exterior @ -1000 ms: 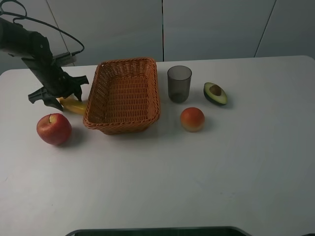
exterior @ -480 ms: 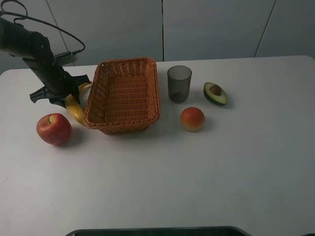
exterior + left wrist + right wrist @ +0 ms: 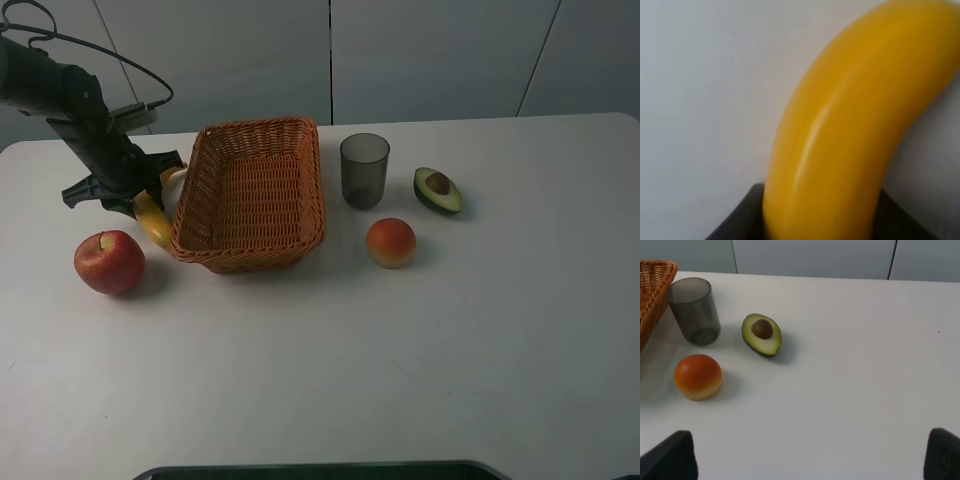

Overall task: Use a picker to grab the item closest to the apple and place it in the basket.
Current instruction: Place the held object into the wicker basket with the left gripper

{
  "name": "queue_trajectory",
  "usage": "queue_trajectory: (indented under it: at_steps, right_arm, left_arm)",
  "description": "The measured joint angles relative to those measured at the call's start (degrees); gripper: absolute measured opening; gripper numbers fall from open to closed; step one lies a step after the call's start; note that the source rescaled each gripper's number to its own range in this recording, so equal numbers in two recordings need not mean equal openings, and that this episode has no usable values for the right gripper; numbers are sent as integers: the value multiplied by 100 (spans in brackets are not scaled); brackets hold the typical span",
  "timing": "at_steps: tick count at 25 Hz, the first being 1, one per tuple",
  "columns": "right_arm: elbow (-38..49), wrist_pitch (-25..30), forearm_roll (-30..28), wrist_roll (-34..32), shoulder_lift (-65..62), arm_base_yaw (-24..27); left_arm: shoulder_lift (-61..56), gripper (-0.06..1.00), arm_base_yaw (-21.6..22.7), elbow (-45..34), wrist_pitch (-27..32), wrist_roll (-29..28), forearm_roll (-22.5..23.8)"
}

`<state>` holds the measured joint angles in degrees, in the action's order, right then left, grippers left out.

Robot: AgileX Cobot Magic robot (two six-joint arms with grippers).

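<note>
A red apple lies at the table's left front. Just behind it, a yellow banana lies beside the left wall of the wicker basket. My left gripper is shut at the banana's middle. The left wrist view is filled by the banana, with dark fingers on either side of it at the bottom edge. My right gripper is open and holds nothing; it does not show in the exterior view.
A dark translucent cup stands right of the basket. An avocado half lies further right. An orange-red fruit sits in front of the cup. The basket's corner shows in the right wrist view.
A second ago the banana lay flat on the table under my left gripper. It now points front to back, and has barely moved in the last half second.
</note>
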<state>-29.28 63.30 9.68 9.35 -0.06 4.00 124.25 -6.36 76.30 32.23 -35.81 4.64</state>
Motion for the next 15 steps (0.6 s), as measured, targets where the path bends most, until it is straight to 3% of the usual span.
queue_trajectory:
  at_steps: [9,15]
  right_arm:
    - [0,0,0,0,0,0]
    - [0,0,0,0,0,0]
  left_arm:
    - [2,3,0,0,-60,0,0]
    - [-387,3,0,164,150,0,381]
